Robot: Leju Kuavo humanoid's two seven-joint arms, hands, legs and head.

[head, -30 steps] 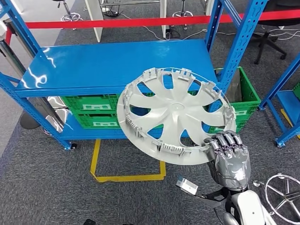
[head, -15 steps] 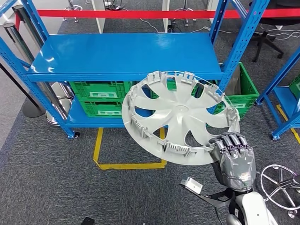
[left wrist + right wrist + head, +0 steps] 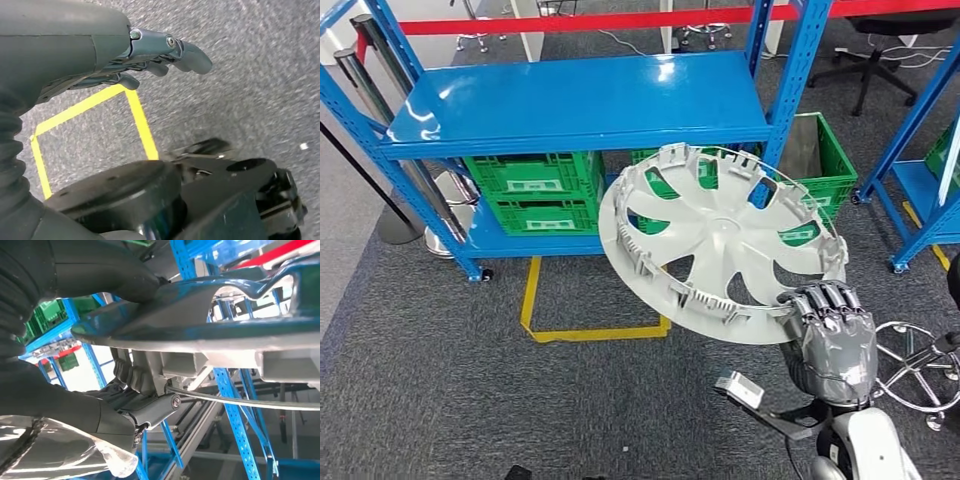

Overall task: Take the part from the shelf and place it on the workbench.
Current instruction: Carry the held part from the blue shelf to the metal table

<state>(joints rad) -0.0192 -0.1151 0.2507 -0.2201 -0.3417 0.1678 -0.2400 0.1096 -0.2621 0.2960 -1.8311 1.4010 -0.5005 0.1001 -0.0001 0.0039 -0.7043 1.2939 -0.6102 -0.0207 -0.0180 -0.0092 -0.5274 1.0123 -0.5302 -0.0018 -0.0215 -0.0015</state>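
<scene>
The robot's right hand (image 3: 833,335) is sitting nearest, low on the right, its fingers curled up over the near rim of the round silver-grey plastic wheel cover with curved spokes (image 3: 720,245), so it is clamped on that part. The cover is hanging clear in the air, tilted, its ribbed inner side facing up, well in front of the blue steel shelf rack (image 3: 584,100). By my reckoning the first half of the job is done: the part is off the shelf and in hand. What is left is carrying it to the workbench and setting it down, and no workbench is in sight from here.

The left hand (image 3: 158,55) is hanging over the grey carpet (image 3: 433,380), fingers loosely apart and gripping nothing.

Just past the cover, a yellow tape outline (image 3: 584,325) is marking the floor. Farther back, green plastic crates (image 3: 535,190) are sitting on the rack's lower level, with a red barrier strip (image 3: 569,20) beyond.

The cover is hiding part of the crates, and the hand's underside grip is hard to make out. The right wrist view is crowding thumb and rim together too closely to read the hold fully.
</scene>
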